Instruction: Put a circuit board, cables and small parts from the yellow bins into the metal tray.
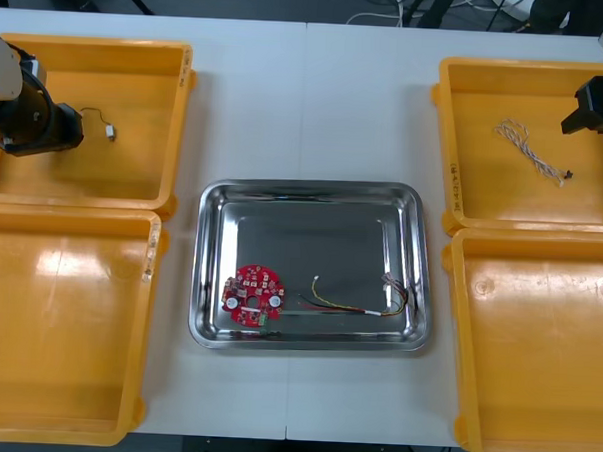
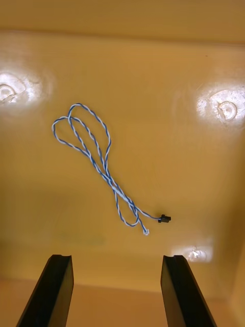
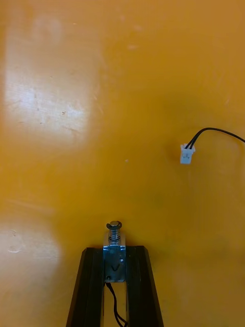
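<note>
In the far left yellow bin (image 1: pixel 148 79), my left gripper (image 1: pixel 76 126) (image 3: pixel 115 249) is shut on a small metal part (image 3: pixel 114 258) with a black lead running back between the fingers. A black cable ending in a white plug (image 3: pixel 187 153) (image 1: pixel 107 130) lies on the bin floor just past the fingertips. My right gripper (image 1: pixel 574 122) (image 2: pixel 117 258) hangs open over the far right yellow bin (image 1: pixel 483 194), short of a twisted blue and white cable (image 2: pixel 97 153) (image 1: pixel 530 151). The metal tray (image 1: pixel 313 191) holds a round red circuit board (image 1: pixel 251 295) and a red and yellow cable (image 1: pixel 358 307).
The near left bin (image 1: pixel 67 316) and near right bin (image 1: pixel 536 346) flank the tray. Bare table lies between the far bins, beyond the tray's far rim.
</note>
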Robot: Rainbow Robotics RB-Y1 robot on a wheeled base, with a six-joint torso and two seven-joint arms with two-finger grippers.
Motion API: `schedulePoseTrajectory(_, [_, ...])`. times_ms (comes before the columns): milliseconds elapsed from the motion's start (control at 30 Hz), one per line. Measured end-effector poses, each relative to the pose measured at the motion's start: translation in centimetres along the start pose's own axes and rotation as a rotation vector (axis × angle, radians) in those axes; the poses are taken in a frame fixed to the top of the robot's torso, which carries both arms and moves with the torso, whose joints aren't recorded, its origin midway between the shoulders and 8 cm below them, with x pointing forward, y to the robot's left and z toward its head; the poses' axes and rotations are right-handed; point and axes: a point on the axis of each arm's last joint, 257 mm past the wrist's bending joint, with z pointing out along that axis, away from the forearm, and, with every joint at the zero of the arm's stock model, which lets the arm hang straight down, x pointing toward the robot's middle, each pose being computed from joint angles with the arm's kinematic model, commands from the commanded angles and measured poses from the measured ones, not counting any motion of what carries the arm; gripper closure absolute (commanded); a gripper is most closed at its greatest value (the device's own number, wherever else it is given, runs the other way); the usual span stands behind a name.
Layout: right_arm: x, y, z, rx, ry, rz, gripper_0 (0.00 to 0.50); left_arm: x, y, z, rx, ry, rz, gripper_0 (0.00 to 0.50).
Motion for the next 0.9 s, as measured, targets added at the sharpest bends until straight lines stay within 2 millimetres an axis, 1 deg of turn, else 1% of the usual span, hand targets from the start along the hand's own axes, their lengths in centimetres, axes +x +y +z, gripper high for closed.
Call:
schedulePoseTrajectory(167, [-0.3,-0.5,1.5,-0.004,-0.001,0.018,0.000,0.1,-0.1,-0.1,0.002,0.004,0.002,0.500])
schedulePoseTrajectory(333, [-1.1,-1.1,2.3,0.028,-0.025,-0.001,0.000,1.0,-0.8,-1.3,0.004,0.066,0.031,0.500])
schedulePoseTrajectory(467, [-1.6,-1.0,2.8,0.042,-0.042,-0.020,0.000,0.4,-1.6,-3.2,0.014,0.080,0.057,0.500])
schedulePoseTrajectory(567, [-1.5,-1.2,3.2,0.049,-0.044,-0.058,0.000,-0.3,-1.9,-4.7,0.017,0.080,0.076,0.500])
schedulePoseTrajectory(733, [-0.7,-1.5,4.3,0.054,-0.023,-0.142,0.000,-0.9,-2.1,-7.3,-0.003,0.088,0.126,0.500])
schedulePoseTrajectory(900, [0.3,-1.5,5.2,0.051,-0.002,-0.247,0.000,-1.0,-2.5,-10.1,-0.046,0.104,0.194,0.500])
